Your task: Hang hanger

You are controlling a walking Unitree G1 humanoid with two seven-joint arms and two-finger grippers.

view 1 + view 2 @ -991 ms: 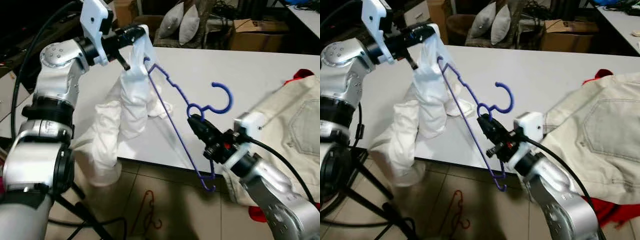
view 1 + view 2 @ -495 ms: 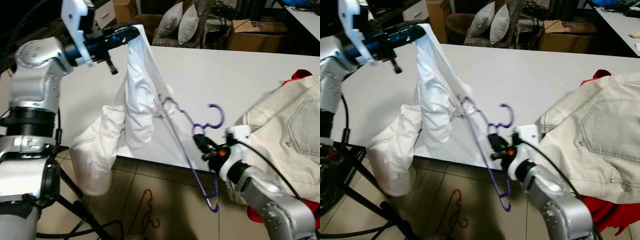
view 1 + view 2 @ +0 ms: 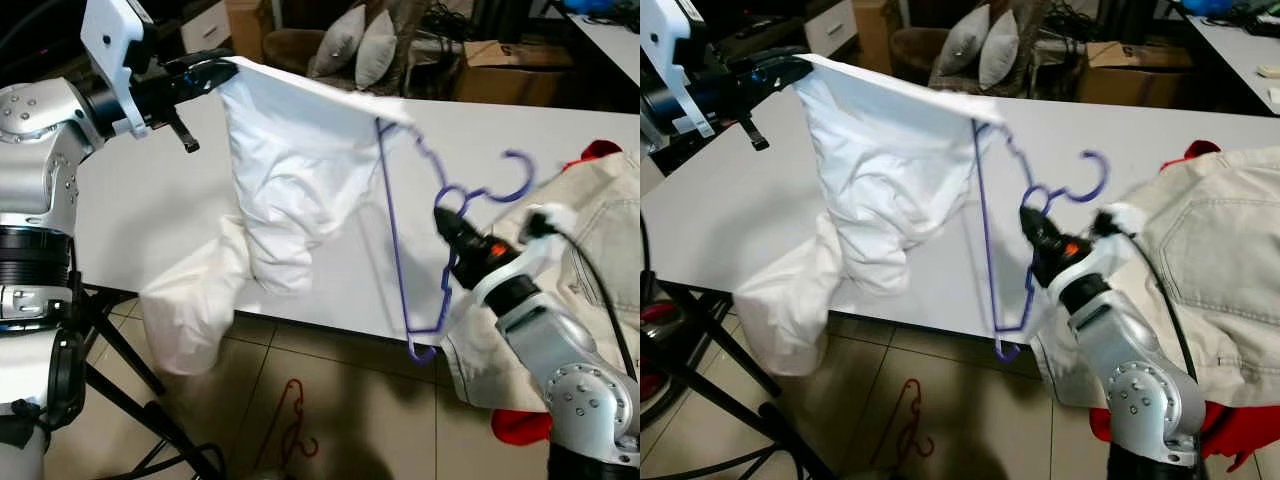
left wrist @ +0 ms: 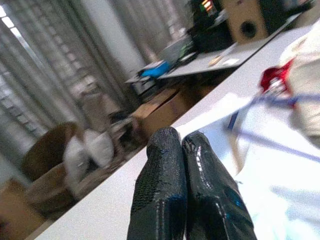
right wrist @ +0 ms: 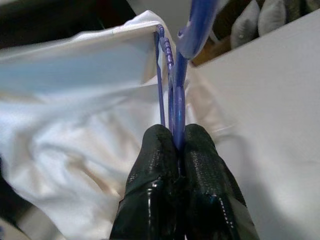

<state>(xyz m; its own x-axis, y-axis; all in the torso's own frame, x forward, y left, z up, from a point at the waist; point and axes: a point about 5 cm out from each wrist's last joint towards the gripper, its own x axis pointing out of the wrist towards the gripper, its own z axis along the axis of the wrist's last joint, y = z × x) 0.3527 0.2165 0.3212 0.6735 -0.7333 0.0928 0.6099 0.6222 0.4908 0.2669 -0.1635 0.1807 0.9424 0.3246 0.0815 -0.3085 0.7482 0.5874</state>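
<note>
Now the left claw (image 3: 222, 68) pinches a pair of white trousers (image 3: 290, 180) taut above the worktop (image 3: 480, 140) while the right claw (image 3: 447, 226), clenched on the blue hanger (image 3: 400, 250), must probably work its end deeper inside the trousers.

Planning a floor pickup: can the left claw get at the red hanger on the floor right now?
Probably not: the left claw is shut on the white garment, held high above the table, while the red hanger lies on the floor.
</note>
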